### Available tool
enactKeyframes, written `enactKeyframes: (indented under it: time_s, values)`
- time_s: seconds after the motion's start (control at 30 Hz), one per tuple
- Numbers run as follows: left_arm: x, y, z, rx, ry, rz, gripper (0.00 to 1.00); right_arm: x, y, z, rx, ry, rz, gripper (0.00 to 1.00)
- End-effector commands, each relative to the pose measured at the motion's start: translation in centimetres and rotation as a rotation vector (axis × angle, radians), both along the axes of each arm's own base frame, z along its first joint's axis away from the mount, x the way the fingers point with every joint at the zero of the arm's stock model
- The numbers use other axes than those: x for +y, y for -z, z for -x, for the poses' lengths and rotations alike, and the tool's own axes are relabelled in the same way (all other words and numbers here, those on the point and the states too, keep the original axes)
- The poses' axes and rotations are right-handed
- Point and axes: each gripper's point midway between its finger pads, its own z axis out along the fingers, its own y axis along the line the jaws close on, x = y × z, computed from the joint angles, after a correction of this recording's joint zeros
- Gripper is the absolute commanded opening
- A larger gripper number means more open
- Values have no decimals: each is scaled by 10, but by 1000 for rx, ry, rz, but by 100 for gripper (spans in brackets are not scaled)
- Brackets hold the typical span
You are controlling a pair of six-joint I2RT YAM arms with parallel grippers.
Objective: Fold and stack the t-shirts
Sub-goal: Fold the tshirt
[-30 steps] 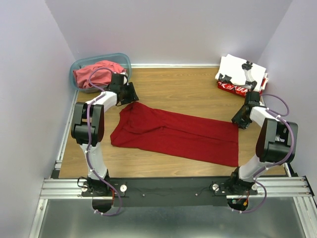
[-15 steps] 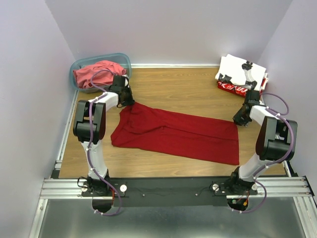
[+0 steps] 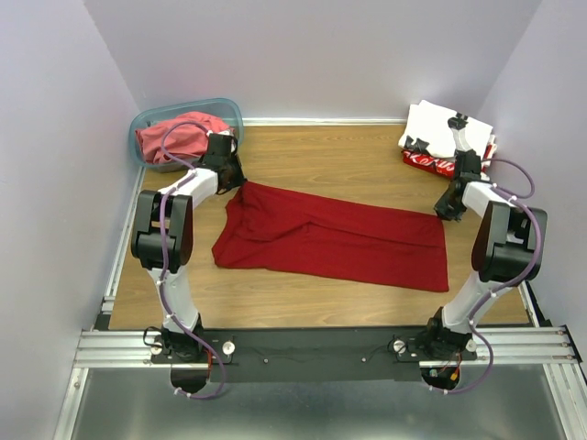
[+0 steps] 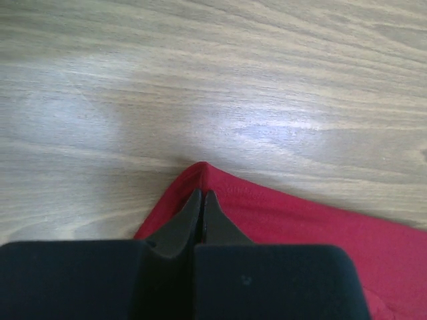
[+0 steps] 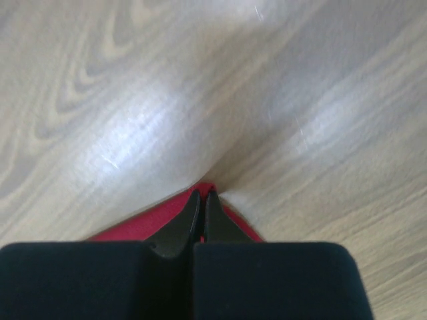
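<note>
Wood table [image 3: 348,156]: deep red shirt [image 3: 339,240] spread; lettered red shirt [image 3: 427,162], print unreadable.

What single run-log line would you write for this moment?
left gripper: shut on red shirt, far-left corner | right gripper: shut on far-right corner | shirt: spread across table

This looks like a robot test lab, not a home. A wooden table [image 3: 321,156] sits inside plain pale purple walls [image 3: 321,55]. Along the table's near edge runs a metal rail [image 3: 110,346], with two robot arms [image 3: 165,229] bolted there.
</note>
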Motion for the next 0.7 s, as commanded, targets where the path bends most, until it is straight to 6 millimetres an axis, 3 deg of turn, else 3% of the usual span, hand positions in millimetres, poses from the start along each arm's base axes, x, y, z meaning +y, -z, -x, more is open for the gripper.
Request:
enactKeyframes:
  time_s: [0.0, 0.13, 0.23, 0.27, 0.33, 0.37, 0.47, 0.5, 0.6, 0.63, 0.67]
  values:
    - [14, -16, -8, -36, -64, -53, 0, -17, -3, -6, 28, 7, 66, 2]
    - [15, -17, -12, -30, -65, -62, 2, -12, 0, -13, 26, -6, 39, 2]
    - [17, -23, -17, -34, -69, -72, 29, -10, 1, -16, 26, -19, 22, 8]
    - [16, -28, -19, -45, -69, -72, 41, -9, 0, -17, 22, -19, 18, 16]
    - [17, -42, -20, -71, -66, -78, 52, -8, -7, -18, 8, -22, 15, 34]
    - [17, -47, -20, -82, -67, -78, 58, -8, -11, -19, -3, -24, 14, 52]
    - [9, -69, -14, -123, -38, -83, 60, 1, -25, -24, -47, -64, -20, 69]
    - [1, -82, -10, -150, -13, -82, 60, 2, -31, -25, -63, -72, -22, 71]
    - [-14, -90, 6, -164, 23, -87, 60, 7, -43, -24, -94, -90, -33, 78]
    - [-18, -102, 13, -191, 30, -87, 60, 7, -45, -22, -97, -89, -34, 78]
    - [-36, -97, 26, -185, 77, -97, 60, 7, -54, -20, -119, -88, -22, 79]
